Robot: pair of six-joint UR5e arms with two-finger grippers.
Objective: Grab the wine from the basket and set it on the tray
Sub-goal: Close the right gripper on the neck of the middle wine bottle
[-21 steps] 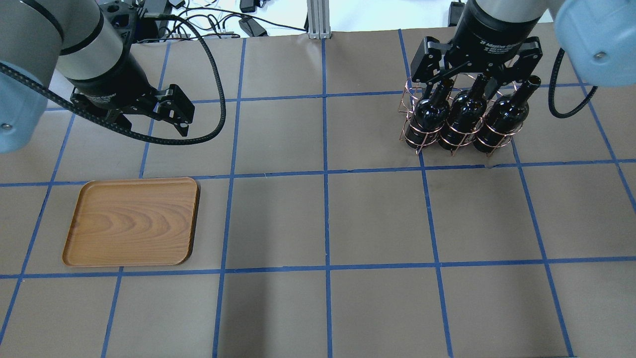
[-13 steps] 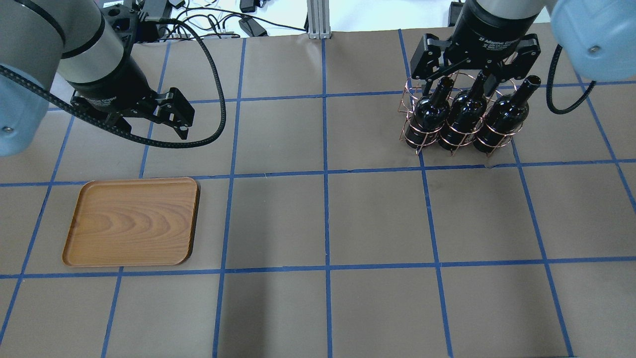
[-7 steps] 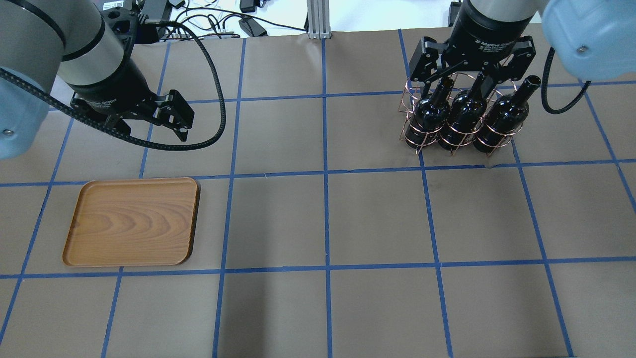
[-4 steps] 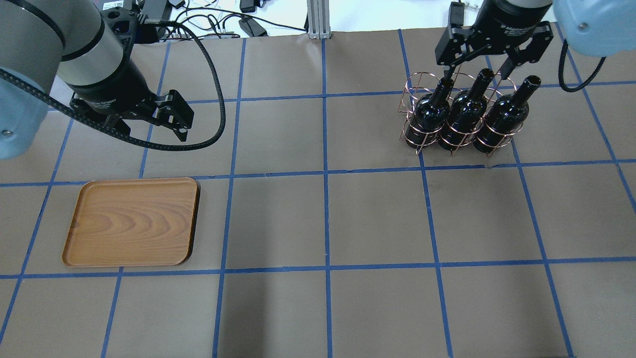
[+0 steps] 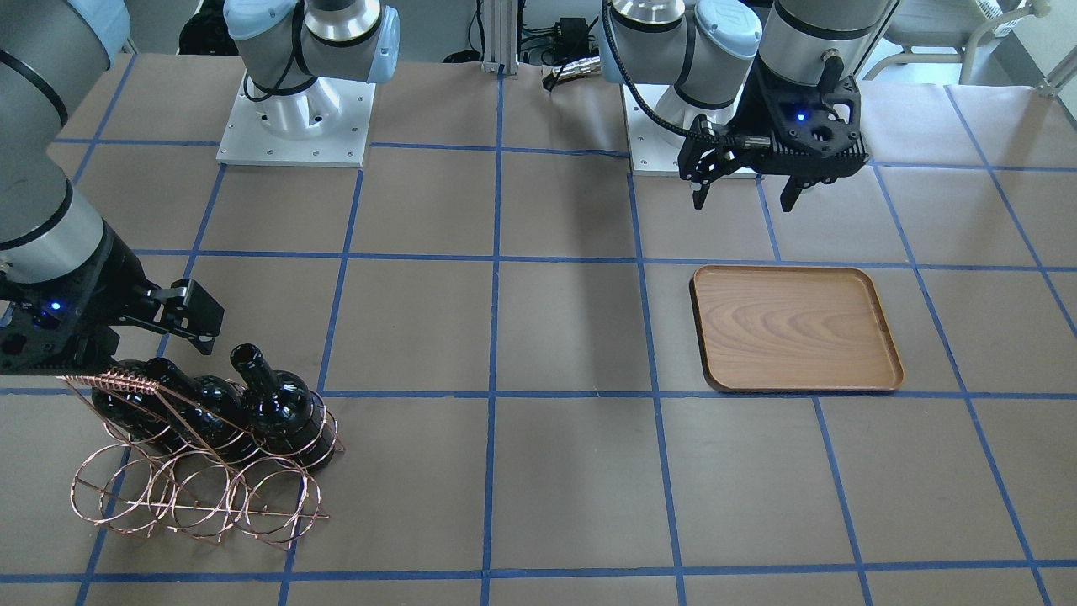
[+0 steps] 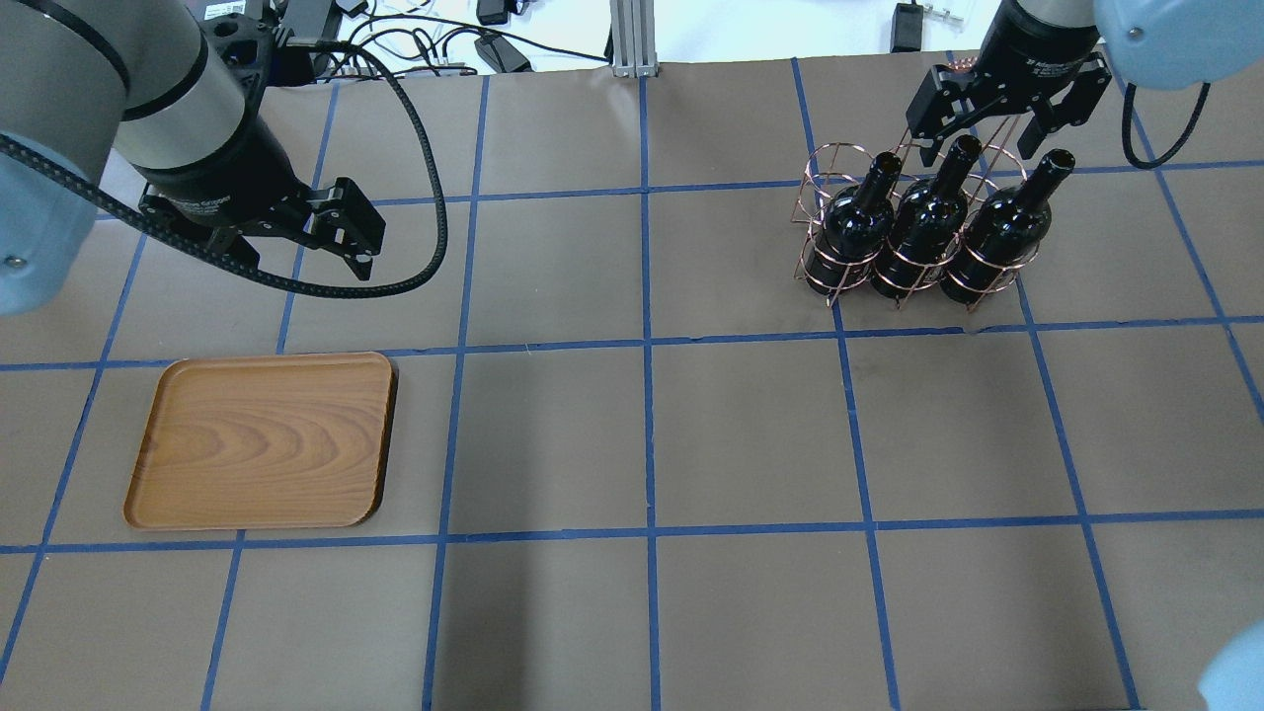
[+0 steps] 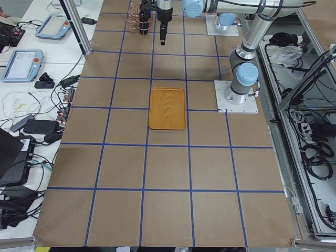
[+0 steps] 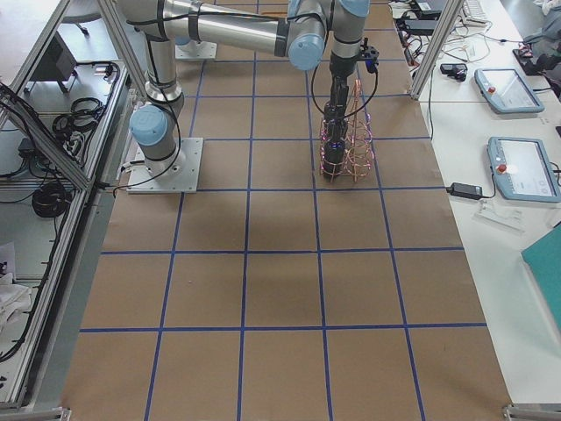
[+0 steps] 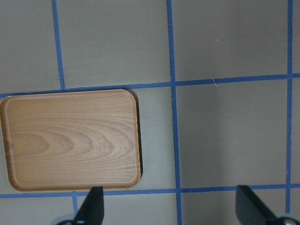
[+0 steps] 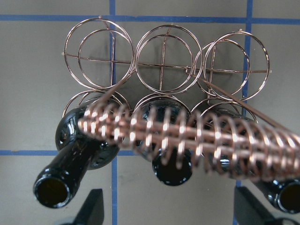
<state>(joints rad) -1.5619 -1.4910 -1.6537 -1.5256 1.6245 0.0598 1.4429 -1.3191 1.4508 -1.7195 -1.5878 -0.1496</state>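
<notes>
Three dark wine bottles (image 6: 923, 222) stand in the near row of the rose-copper wire basket (image 6: 820, 188), necks leaning away. My right gripper (image 6: 978, 153) is open and empty, just over the bottle mouths. In the right wrist view the basket's coil handle (image 10: 187, 136) crosses close in front, over the bottles (image 10: 172, 171), and my right gripper (image 10: 171, 211) stands open. In the front view the bottles (image 5: 282, 404) sit in the basket (image 5: 193, 497). The wood tray (image 6: 262, 439) lies bare at the left. My left gripper (image 6: 306, 252) hangs open behind it.
The table is brown paper with a blue tape grid. The basket's far row of rings (image 10: 164, 61) holds nothing. Cables and an aluminium post (image 6: 632, 39) lie beyond the far edge. The left wrist view shows the tray (image 9: 70, 138) below my open left fingers (image 9: 91, 206).
My right gripper has come down and sideways, closer to the bottle necks, still open. The bottles and basket stay put. The left arm has barely moved.
</notes>
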